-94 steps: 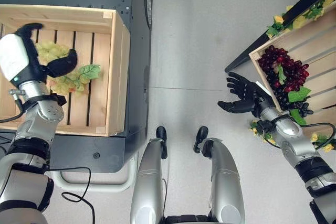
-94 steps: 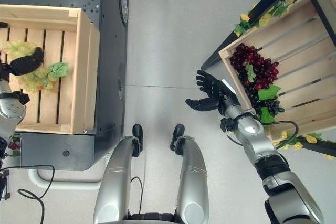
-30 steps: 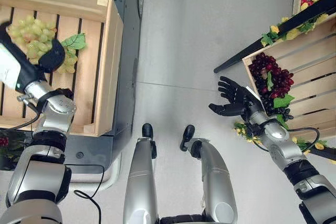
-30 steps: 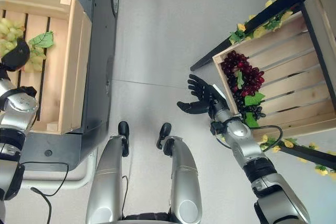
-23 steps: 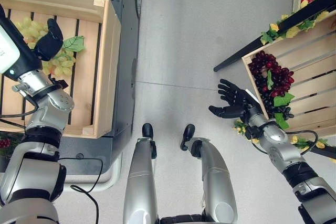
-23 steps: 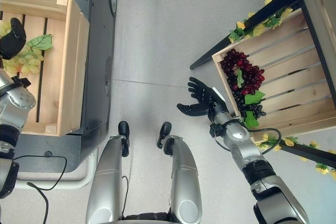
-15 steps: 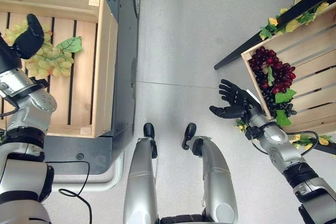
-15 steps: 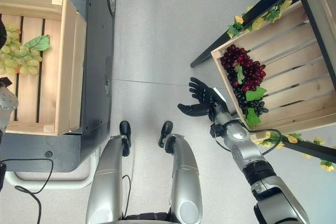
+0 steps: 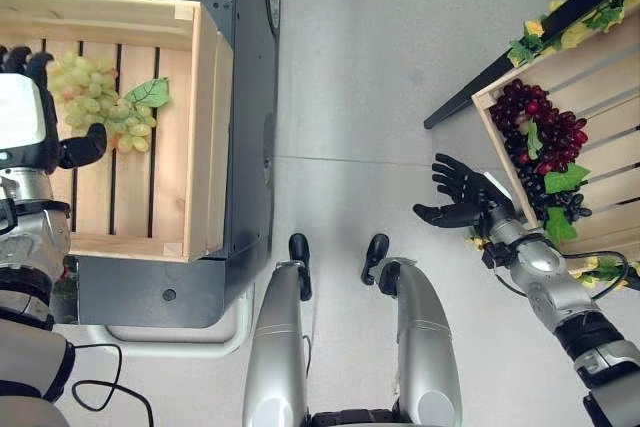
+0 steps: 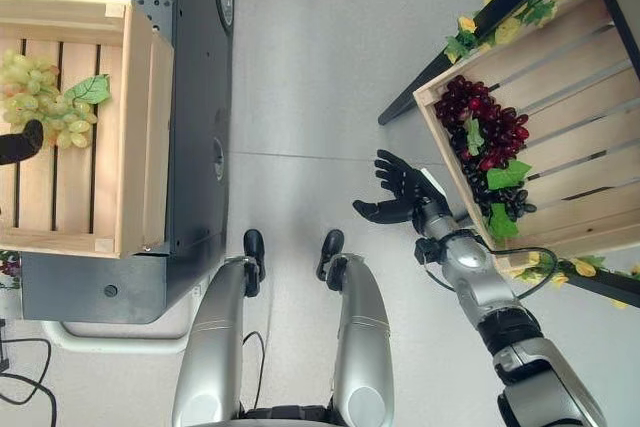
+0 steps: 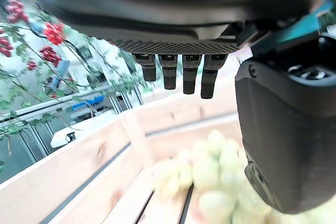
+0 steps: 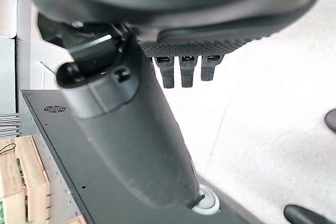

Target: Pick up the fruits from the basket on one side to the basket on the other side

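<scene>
The green grapes (image 9: 105, 107) are seen lying in the left crate (image 9: 203, 127), beside the left hand (image 9: 30, 127), whose fingers are spread and empty. Soft, loosely jointed fruit is judged best cupped around the whole bunch.

Two wooden crates are seen: a left crate (image 9: 205, 127) with one bunch of green grapes (image 9: 105, 112), and a right crate (image 9: 600, 97) with one bunch of dark red grapes (image 9: 540, 142) and one of black grapes

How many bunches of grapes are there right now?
3: a green bunch in the left wooden crate, and a dark red and a black bunch in the right wooden crate. More may sit out of view.
</scene>
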Motion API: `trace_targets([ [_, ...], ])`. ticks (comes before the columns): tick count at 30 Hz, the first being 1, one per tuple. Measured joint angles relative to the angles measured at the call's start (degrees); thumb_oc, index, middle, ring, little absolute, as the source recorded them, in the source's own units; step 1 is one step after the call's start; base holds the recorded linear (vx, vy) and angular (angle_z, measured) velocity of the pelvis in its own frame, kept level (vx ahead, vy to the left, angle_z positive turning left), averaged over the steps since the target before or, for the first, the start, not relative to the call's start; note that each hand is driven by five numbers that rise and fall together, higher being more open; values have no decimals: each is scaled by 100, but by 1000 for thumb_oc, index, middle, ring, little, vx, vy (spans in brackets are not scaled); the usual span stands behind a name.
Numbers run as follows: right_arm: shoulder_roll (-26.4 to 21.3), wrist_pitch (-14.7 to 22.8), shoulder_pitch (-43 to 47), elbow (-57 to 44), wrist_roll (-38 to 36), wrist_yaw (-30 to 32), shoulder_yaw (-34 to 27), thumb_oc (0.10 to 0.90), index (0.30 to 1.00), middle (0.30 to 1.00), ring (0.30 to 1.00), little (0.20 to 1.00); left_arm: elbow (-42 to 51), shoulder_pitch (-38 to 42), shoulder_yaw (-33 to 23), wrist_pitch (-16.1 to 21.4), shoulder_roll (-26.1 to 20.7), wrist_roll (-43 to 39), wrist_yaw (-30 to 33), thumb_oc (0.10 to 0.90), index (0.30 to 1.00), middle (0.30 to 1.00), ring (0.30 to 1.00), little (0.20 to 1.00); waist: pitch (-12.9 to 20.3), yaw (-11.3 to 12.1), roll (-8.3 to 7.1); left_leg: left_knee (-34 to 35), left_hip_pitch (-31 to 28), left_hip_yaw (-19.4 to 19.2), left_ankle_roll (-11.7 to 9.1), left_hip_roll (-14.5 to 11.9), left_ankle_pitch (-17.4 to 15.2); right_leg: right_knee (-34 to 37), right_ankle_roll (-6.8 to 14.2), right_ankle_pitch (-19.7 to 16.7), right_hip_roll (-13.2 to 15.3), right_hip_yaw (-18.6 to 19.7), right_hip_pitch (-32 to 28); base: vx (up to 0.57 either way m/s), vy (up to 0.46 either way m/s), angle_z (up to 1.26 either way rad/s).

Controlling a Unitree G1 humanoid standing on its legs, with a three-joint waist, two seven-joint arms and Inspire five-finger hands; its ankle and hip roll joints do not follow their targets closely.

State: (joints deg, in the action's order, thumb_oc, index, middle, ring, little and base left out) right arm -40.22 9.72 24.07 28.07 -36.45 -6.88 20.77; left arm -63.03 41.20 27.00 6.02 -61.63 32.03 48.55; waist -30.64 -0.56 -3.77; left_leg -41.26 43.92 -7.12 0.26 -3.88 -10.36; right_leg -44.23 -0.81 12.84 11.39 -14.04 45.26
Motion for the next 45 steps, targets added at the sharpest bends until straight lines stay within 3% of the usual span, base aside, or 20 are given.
trace_targets([
  [4, -96, 64, 36, 30, -3, -98, 2, 800, 900, 900, 900, 900, -29, 31, 387, -20, -21, 226, -195, 800, 900, 900, 900, 900, 0, -7, 1, -2, 1, -27, -12, -1, 23, -31, -46, 30, 27, 6, 25, -4, 24, 2],
  [18, -141, 84, 113, 45, -54, -140, 22, 800, 900, 900, 900, 900, -57, 302, 770, -86, -25, 452, -406, 800, 900, 900, 900, 900, 0, -4, 36, 5, 77, -69, -32, -19, 51, -107, -50, 80, 59, -17, 126, -1, 3, 1],
  [30, -157, 84, 103, 97, -64, -147, 25, 800, 900, 900, 900, 900, -44, 481, 1304, -151, -34, 1113, -475, 800, 900, 900, 900, 900, 1, -14, 36, -16, 120, -27, -32, -19, 51, -111, -50, 82, 62, -60, 127, 0, 0, 0],
  [45, -218, 84, 159, 96, -297, -179, 39, 800, 900, 900, 900, 900, 7, 900, 1550, -810, -34, 1216, -1067, 800, 900, 900, 900, 900, 4, -16, 29, -109, 417, 27, -31, -27, 49, -160, -54, 81, 60, -97, 369, 0, 0, 0],
])
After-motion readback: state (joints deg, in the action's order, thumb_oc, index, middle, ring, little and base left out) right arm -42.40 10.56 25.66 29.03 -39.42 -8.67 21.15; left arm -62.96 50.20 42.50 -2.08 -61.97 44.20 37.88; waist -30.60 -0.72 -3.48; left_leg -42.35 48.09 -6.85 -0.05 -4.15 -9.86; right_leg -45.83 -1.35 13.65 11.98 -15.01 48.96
